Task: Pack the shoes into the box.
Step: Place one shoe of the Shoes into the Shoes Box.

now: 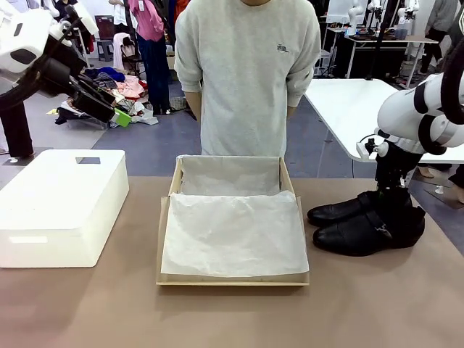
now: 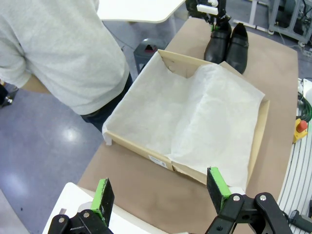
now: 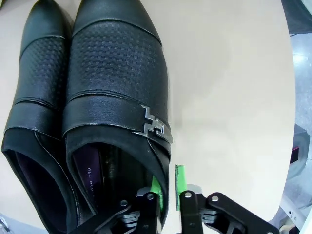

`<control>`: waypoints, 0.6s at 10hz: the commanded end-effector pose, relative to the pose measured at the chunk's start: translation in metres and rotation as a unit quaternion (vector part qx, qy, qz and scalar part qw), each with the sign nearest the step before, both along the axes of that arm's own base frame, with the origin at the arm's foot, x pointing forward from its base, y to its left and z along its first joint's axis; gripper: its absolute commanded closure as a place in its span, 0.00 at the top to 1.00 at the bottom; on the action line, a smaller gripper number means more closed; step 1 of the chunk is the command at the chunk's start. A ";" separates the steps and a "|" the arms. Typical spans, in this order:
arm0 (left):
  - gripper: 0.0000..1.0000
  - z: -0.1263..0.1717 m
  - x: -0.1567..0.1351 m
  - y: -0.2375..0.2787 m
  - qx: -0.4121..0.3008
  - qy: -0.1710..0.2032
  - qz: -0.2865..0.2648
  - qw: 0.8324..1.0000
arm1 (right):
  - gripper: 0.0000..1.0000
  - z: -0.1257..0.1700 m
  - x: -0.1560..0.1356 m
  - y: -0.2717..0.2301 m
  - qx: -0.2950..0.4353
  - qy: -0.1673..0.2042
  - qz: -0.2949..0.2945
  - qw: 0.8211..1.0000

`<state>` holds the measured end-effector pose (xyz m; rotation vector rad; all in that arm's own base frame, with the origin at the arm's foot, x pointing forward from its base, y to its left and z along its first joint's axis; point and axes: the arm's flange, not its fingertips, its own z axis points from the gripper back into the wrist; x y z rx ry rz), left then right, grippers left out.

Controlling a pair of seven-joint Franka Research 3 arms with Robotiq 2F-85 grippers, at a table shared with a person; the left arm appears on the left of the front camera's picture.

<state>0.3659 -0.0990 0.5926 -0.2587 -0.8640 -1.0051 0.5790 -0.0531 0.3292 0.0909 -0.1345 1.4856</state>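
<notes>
The box [image 1: 163, 239] lies open in the middle of the counter [image 1: 362, 304], lined with white tissue paper [image 1: 232, 232] that drapes over its near part. The shoes [image 1: 362, 221] stand side by side on the counter to the robot's right of the box, apart from it, with their toes pointing toward it. The right tool [image 3: 167, 181] reaches down into the buckled shoe [image 3: 117, 73], the one farther from the robot. Its pads are drawn close, one inside the opening and one outside, pinching the shoe's side wall. The left tool [image 2: 159, 184] hangs high above a white block [image 1: 58, 203] at the counter's left, spread wide and holding nothing. A person [image 1: 246, 72] in a grey sweatshirt stands at the far side.
</notes>
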 end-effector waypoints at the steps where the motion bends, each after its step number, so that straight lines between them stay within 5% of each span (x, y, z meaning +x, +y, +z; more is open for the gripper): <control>1: 1.00 -0.001 0.002 0.001 -0.003 -0.001 -0.010 1.000 | 0.00 0.005 0.008 0.000 0.001 0.004 -0.015 1.000; 3: 1.00 -0.001 0.002 0.001 -0.003 -0.001 -0.010 1.000 | 0.00 0.012 0.007 -0.002 0.009 0.004 -0.025 1.000; 6: 1.00 -0.001 0.002 0.001 -0.003 -0.001 -0.010 1.000 | 0.00 0.062 0.006 -0.004 0.001 -0.024 -0.102 0.995</control>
